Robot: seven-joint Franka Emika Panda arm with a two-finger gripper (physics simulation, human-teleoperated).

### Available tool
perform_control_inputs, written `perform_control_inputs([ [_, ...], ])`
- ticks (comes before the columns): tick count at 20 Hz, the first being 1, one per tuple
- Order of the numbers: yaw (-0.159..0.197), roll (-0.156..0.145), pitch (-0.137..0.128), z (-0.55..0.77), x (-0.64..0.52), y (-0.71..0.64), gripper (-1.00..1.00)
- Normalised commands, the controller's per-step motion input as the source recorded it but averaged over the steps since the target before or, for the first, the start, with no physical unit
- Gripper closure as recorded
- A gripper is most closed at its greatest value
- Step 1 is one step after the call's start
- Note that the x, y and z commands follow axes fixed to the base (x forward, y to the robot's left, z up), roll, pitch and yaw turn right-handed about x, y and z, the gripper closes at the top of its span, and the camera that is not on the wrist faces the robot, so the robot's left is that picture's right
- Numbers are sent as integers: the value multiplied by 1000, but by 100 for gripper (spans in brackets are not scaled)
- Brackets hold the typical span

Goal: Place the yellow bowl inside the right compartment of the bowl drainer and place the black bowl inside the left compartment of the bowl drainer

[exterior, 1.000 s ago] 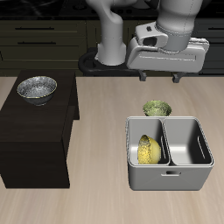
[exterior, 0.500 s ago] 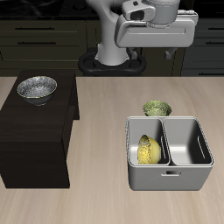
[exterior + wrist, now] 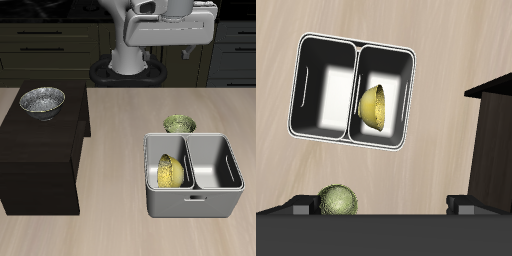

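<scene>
Small bright yellow bowl (image 3: 169, 172) tipped in big grey metal drainer tub (image 3: 193, 205), lower middle. Speckled silver-black bowl (image 3: 42, 100) on dark cabinet (image 3: 40, 150), upper left. Gripper (image 3: 175, 52) high (empty; opening unclear). Wide bowl could slip.

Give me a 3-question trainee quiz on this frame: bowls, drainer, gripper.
1. True or false: the yellow bowl lies in a well of the bowl drainer.
2. Where does the black bowl sit: A) in the drainer, B) on the dark cabinet, C) in the gripper?
3. What stands just behind the drainer?

Key: 1 true. 2 B. 3 the olive-green bowl.
</scene>
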Motion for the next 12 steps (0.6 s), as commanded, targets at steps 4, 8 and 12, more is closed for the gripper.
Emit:
perform_control_inputs([
  [4,29,-12,1,60,4,-301,-100],
  [8,-27,-29,17,1,65,-467,-100],
  [12,-15,-23,13,-26,23,-343,-100],
])
